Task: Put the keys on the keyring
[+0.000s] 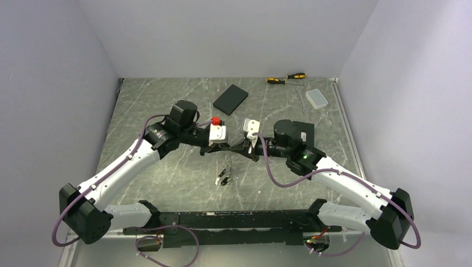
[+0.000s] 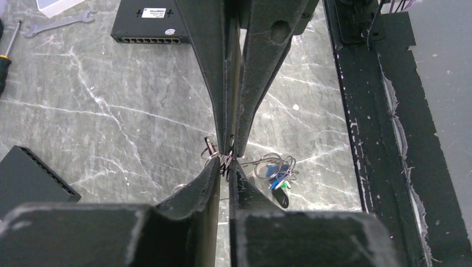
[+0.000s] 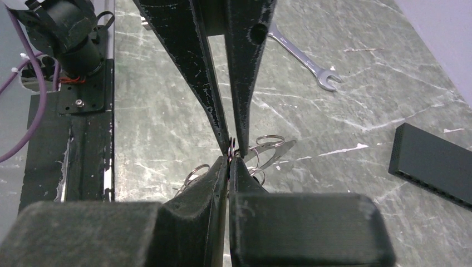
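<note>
Right gripper (image 3: 229,158): black fingers closed to a slit, nipping the thin silver metal keyring (image 3: 231,146) at their tips.
Left gripper (image 2: 225,166): fingers almost together, tip to tip with the right; what they pinch cannot be told.
Keys: small silver keys with blue and green tags (image 2: 276,178), bunched low over the grey marble table (image 2: 111,122), just beside the tips.
Coming move: likely turns on the bunch hanging below the gripper tips, about equally near both arms.
</note>
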Robot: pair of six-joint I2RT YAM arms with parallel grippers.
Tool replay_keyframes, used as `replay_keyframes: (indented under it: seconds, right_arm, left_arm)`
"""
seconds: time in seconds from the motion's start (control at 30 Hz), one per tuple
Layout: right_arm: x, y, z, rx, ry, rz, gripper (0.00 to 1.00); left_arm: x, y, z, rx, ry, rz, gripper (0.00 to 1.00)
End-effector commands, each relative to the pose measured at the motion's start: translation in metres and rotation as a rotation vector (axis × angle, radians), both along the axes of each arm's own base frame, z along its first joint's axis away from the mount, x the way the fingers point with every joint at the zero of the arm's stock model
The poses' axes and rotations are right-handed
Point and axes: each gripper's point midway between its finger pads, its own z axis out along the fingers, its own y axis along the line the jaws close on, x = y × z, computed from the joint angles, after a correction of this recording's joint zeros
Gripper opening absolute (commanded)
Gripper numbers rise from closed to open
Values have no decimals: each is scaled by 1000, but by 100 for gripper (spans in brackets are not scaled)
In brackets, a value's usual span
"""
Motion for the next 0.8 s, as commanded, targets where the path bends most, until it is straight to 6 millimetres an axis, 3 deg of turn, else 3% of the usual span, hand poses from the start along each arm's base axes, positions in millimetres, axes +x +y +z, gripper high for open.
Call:
replay_keyframes:
  seconds: [0.0, 0.03, 0.23, 0.37, 0.43, 0.77]
  right_arm:
    - [0, 6, 38, 94, -99, 27, 0]
    - [0, 6, 37, 93, -98, 27, 0]
    - [2, 5, 33, 83, -76, 7, 0]
    - [-1, 0, 26, 82, -49, -12, 21]
    - [-4, -3, 25, 95, -36, -18, 27]
    - [-8, -8, 17, 104, -17, -34, 29]
  left_arm:
    - [1, -5, 9, -11, -44, -26, 5]
    - [0, -6, 9, -14, -43, -29, 0]
    - [1, -9, 18, -59, -44, -19, 0]
    - [3, -8, 31, -101, -75, 15, 0]
    - [3, -7, 38, -122, -86, 26, 0]
    - [0, -6, 52, -179, -96, 36, 0]
